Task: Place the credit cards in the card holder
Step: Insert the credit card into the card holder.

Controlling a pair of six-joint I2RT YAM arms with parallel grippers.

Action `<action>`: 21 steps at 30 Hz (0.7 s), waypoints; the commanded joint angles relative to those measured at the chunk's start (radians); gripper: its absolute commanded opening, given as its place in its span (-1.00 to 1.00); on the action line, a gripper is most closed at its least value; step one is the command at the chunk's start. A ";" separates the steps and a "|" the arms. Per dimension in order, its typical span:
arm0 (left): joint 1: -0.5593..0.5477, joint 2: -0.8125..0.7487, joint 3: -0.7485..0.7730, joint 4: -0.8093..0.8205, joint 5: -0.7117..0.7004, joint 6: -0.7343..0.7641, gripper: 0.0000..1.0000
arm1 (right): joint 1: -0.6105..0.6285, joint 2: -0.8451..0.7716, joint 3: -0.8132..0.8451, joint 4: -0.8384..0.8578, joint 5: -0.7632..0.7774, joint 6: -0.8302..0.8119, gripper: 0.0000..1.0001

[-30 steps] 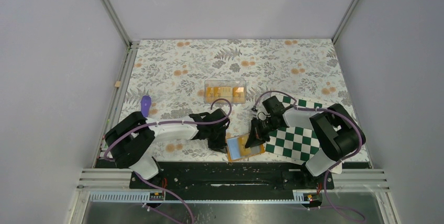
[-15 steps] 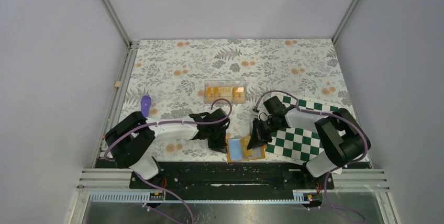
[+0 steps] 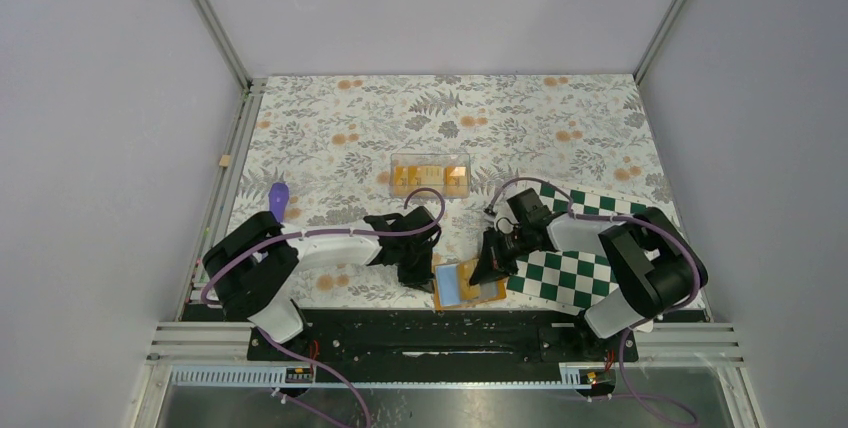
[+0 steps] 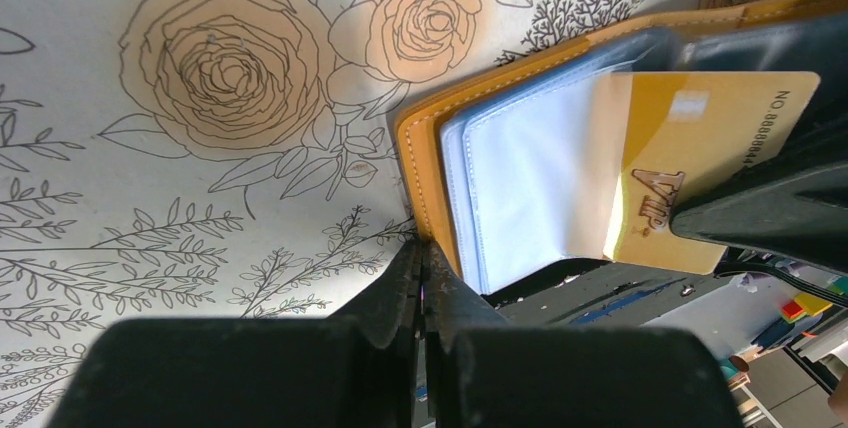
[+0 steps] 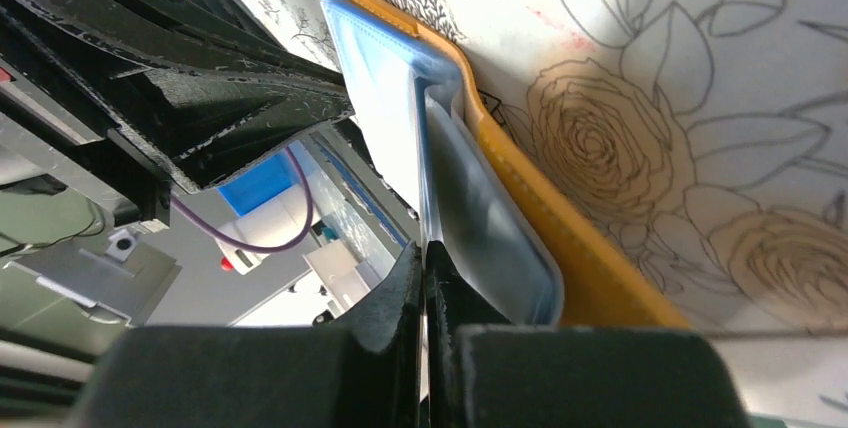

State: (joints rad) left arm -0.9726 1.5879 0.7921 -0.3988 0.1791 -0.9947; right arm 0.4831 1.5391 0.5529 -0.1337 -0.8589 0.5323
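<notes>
The left gripper (image 4: 422, 248), closed on nothing, has its tips at the left edge of the card holder (image 4: 425, 153), which lies open at the near edge of the surface (image 3: 330, 138). A thin, stiff, probably slick credit card (image 4: 700, 133) sits partly inside a soft blue pocket. The shut right gripper (image 3: 483, 270) pinches its free end, the sensible place to hold it

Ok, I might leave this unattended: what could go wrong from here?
The flat orange-yellow credit card, pinched by the right gripper, sits only partly under the light-blue pocket of the orange folding card holder; it may snag or slip out.
The holder lies at the near edge of the floral table; a push could slide it off, as the shut left gripper only touches its edge.
</notes>
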 commanded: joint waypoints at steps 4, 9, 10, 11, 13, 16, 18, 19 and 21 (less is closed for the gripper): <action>-0.006 0.080 -0.038 -0.066 -0.167 0.041 -1.00 | -0.003 0.074 -0.039 0.183 -0.106 0.062 -1.00; -0.008 0.081 -0.037 -0.066 -0.167 0.041 -1.00 | -0.003 0.092 -0.021 0.098 -0.086 0.011 -1.00; -0.008 0.081 -0.036 -0.066 -0.167 0.041 -1.00 | -0.003 0.091 -0.016 0.081 -0.080 0.004 -1.00; -0.008 0.081 -0.035 -0.066 -0.166 0.042 -1.00 | -0.002 0.088 -0.008 0.063 -0.067 -0.005 -0.97; -0.008 0.082 -0.034 -0.067 -0.166 0.044 -1.00 | -0.001 0.068 0.012 0.015 -0.032 -0.024 -0.92; -0.009 0.084 -0.033 -0.067 -0.166 0.044 -1.00 | 0.012 0.033 0.047 -0.088 0.033 -0.056 -0.65; -0.009 0.083 -0.032 -0.066 -0.165 0.045 -1.00 | 0.025 0.013 0.068 -0.135 0.081 -0.074 -0.50; -0.009 0.083 -0.030 -0.067 -0.165 0.045 -1.00 | 0.033 0.010 0.076 -0.149 0.103 -0.075 -0.45; -0.009 0.087 -0.026 -0.067 -0.164 0.046 -1.00 | 0.058 0.015 0.092 -0.162 0.137 -0.076 -0.39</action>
State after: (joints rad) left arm -0.9760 1.5936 0.8005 -0.4080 0.1787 -0.9909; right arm 0.4988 1.5852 0.5907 -0.1890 -0.8268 0.4999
